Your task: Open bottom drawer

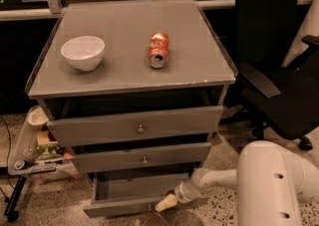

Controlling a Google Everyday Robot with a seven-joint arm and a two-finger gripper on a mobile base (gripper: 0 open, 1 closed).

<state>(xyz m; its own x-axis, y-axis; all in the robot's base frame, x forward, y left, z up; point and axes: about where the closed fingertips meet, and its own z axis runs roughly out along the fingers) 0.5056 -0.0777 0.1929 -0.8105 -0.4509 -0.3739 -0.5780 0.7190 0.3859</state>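
Note:
The bottom drawer [134, 190] of the grey cabinet stands pulled out, showing its flat grey inside; its front panel [119, 208] is near the frame's lower edge and its knob is hidden. My gripper [167, 202] reaches in from the right on a white arm [264, 185] and sits at the drawer front's upper edge, right of centre. Above it are the mid-sized drawer front [142, 158] and the tallest drawer front [137, 125], each with a small knob.
On the cabinet top [199, 60] stand a white bowl [82, 52] and a crushed red can [158, 50] lying on its side. A black office chair [279, 70] stands to the right. A small cart [35, 150] with clutter stands at the left.

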